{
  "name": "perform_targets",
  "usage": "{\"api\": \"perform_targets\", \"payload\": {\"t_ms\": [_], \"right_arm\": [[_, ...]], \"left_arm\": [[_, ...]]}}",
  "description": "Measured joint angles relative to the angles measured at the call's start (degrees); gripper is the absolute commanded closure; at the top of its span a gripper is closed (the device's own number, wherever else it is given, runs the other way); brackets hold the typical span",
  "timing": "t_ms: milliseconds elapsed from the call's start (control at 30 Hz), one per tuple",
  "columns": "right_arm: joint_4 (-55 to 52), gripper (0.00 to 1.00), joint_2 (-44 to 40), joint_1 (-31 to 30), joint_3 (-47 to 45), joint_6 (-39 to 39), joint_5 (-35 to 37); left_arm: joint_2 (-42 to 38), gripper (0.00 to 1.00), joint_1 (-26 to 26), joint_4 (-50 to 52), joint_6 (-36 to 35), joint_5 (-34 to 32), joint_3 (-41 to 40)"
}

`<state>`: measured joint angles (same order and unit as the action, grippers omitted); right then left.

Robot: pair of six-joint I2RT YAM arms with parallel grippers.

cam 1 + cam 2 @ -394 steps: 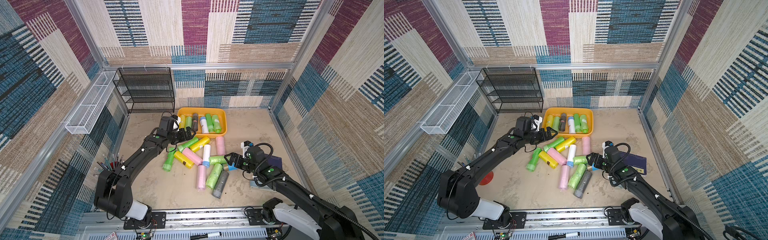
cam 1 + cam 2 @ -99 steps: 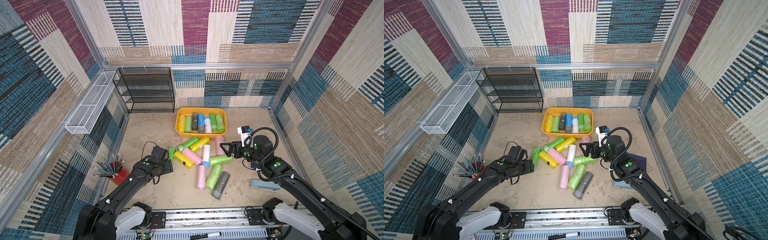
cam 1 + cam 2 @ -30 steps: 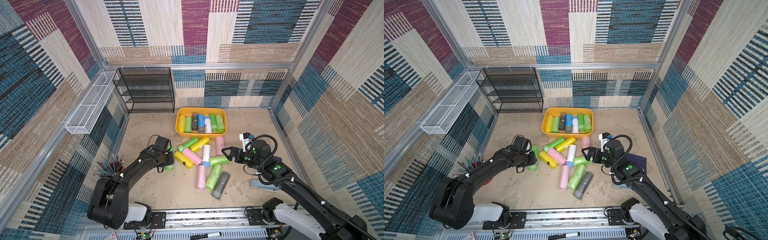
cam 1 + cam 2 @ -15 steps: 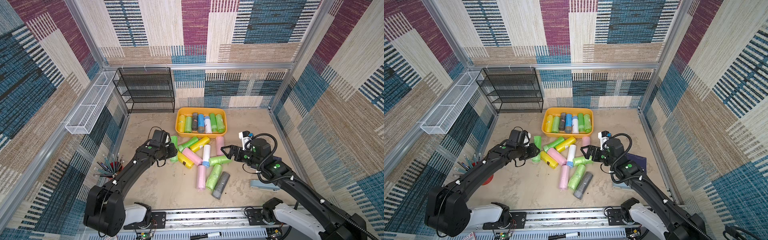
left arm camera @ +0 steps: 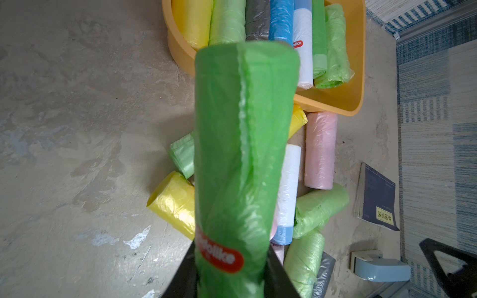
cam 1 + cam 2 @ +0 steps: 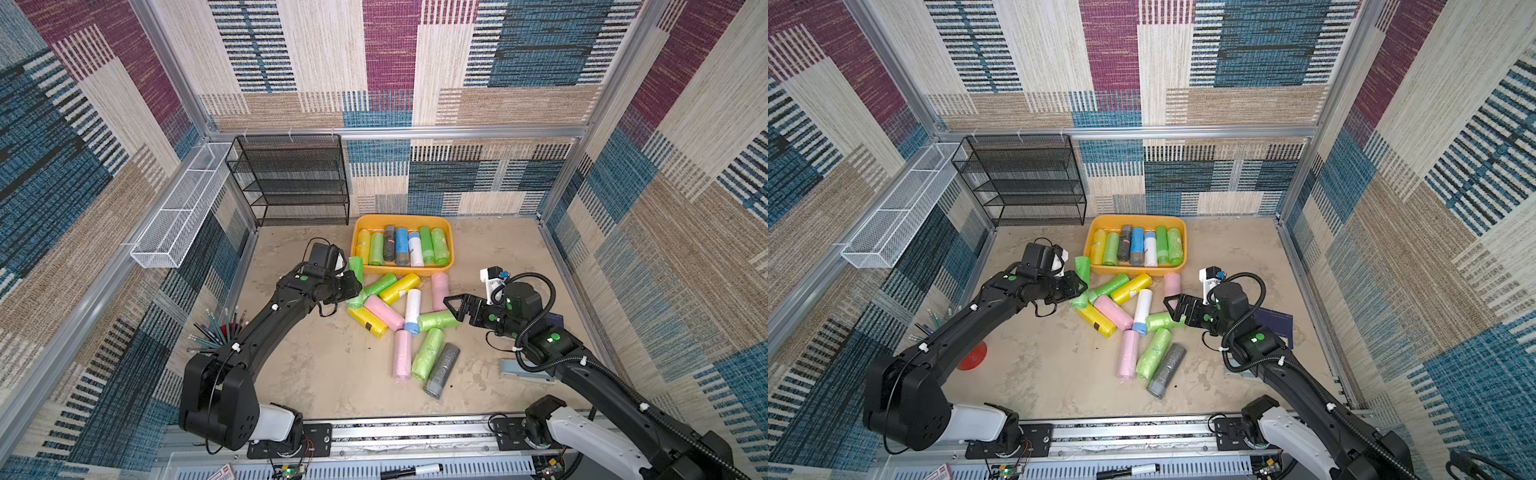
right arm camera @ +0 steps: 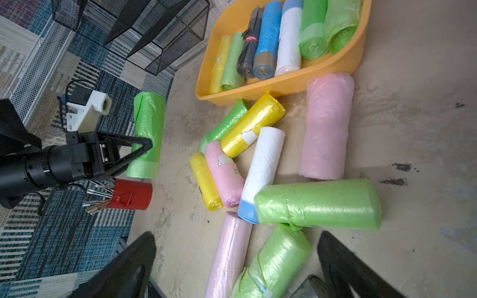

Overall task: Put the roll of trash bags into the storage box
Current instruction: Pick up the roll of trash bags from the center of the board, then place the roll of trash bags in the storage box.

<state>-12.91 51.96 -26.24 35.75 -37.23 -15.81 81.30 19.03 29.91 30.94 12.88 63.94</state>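
The orange-yellow storage box (image 6: 401, 217) (image 6: 1133, 217) stands at the back of the floor with several rolls lying side by side in it. My left gripper (image 6: 352, 286) (image 6: 1077, 286) is shut on a bright green roll of trash bags (image 6: 355, 268) (image 6: 1082, 266) (image 5: 242, 154), held just off the box's near left corner (image 5: 180, 59). In the right wrist view that roll (image 7: 148, 129) hangs above the floor. My right gripper (image 6: 454, 308) (image 7: 236, 258) stands open and empty by a light green roll (image 6: 436, 321) (image 7: 317, 203) in the loose pile.
Several loose rolls, pink, yellow, white, green and grey, lie in front of the box (image 6: 409, 316). A black mesh rack (image 6: 291, 178) and a white wire basket (image 6: 183, 208) stand at the back left. A red pencil cup (image 7: 130, 194), a dark notebook (image 6: 1275, 324) and a blue-grey stapler (image 6: 525, 371) flank the pile.
My left arm has carried the green roll up off the floor and toward the box's left corner. My right gripper has stayed open and risen a little.
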Motion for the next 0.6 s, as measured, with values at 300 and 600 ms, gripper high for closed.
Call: {"api": "perform_targets", "payload": {"t_ms": [300,600], "right_arm": [[1.66,0.01,1.07,0.0,-0.74,0.07,-0.02],[2.78,0.01,1.16,0.0,-2.64,1.22,0.9]], "left_arm": [[2.19,1.0,0.17,1.36,-0.11,0.48,2.16],[5.95,1.0,0.52,1.44,-0.11,-0.59,5.84]]}}
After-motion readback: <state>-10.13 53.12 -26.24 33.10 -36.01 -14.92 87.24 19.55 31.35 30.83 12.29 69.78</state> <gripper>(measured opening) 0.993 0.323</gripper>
